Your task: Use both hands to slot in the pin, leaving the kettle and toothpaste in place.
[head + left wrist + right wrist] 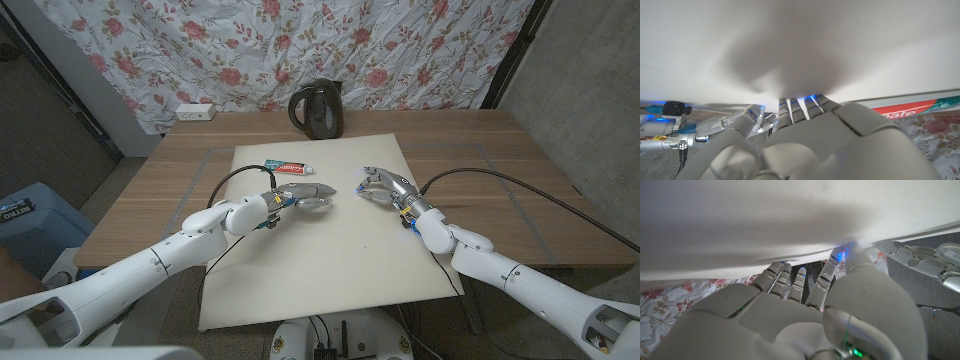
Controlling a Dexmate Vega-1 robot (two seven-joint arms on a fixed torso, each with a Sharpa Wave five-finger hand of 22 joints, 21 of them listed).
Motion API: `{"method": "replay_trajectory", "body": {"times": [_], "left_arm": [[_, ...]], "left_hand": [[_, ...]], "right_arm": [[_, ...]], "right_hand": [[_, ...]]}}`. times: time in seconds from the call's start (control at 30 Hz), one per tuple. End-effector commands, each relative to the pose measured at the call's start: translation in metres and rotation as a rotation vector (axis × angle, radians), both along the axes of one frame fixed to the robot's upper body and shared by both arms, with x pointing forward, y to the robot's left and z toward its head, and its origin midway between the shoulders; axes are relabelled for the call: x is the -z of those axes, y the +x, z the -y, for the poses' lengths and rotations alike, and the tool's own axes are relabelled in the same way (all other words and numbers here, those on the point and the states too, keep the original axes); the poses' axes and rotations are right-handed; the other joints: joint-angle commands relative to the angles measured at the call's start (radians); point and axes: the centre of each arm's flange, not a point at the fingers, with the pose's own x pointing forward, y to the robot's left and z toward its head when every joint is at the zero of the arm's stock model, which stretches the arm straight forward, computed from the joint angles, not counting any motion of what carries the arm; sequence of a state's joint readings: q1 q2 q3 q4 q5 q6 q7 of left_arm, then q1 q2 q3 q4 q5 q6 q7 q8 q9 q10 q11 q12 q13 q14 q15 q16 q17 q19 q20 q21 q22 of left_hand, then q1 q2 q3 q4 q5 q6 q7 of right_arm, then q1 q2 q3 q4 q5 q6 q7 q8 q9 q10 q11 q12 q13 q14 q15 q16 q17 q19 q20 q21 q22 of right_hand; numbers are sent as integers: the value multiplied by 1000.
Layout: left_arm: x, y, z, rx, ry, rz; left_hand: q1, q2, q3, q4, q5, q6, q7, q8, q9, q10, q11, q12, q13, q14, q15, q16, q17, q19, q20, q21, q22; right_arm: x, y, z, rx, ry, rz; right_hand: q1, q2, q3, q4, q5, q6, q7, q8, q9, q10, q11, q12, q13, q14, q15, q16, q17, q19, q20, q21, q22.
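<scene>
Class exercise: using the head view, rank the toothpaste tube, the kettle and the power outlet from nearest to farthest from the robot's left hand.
Measured from the left hand:
1. Toothpaste tube: just beyond the hand, on the white mat's far left part.
2. Kettle: at the table's far edge, near the middle.
3. Power outlet: at the table's far edge, off to the left.

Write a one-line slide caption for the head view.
Left hand and right hand face each other over a white mat, toothpaste and black kettle behind.
</scene>
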State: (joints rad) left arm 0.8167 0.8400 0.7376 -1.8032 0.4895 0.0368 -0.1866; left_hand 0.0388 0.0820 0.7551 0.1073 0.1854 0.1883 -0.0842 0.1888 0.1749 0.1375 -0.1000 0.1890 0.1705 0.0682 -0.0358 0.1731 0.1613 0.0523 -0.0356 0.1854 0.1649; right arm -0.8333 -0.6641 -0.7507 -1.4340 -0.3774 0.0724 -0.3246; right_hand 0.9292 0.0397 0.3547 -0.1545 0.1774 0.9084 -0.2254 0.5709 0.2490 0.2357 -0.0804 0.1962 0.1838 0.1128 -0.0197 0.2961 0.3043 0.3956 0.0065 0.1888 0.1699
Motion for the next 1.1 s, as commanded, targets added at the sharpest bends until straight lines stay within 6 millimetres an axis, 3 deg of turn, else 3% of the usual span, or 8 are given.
{"method": "replay_trajectory", "body": {"times": [0.03,0.53,1.1], "left_arm": [[1,1,1,-4,5,-6],[1,2,0,-8,4,-4],[1,3,0,-4,5,-1]], "left_hand": [[15,101,9,-3,4,10,1,4,1,9,3,5,4,6,-66,2,3,11,-105,6,4],[25,103,19,-16,2,14,0,2,2,11,1,4,4,8,-67,1,2,12,-105,5,4],[29,103,26,-21,0,19,-1,1,2,14,3,5,4,11,-67,2,3,13,-105,5,4]], "right_arm": [[5,1,4,15,-2,-21],[2,2,3,-7,-12,-12],[-3,1,1,-27,-18,-3]], "right_hand": [[8,0,1,-4,0,-3,1,-3,1,1,2,-1,5,2,3,1,3,10,-1,7,2],[10,-13,-6,-9,0,-19,1,-11,-2,-9,9,-4,5,-2,11,-2,3,12,4,7,2],[10,-51,-21,-12,7,-95,3,-51,-14,-46,23,-11,6,-22,26,-15,1,-5,16,2,2]]}}
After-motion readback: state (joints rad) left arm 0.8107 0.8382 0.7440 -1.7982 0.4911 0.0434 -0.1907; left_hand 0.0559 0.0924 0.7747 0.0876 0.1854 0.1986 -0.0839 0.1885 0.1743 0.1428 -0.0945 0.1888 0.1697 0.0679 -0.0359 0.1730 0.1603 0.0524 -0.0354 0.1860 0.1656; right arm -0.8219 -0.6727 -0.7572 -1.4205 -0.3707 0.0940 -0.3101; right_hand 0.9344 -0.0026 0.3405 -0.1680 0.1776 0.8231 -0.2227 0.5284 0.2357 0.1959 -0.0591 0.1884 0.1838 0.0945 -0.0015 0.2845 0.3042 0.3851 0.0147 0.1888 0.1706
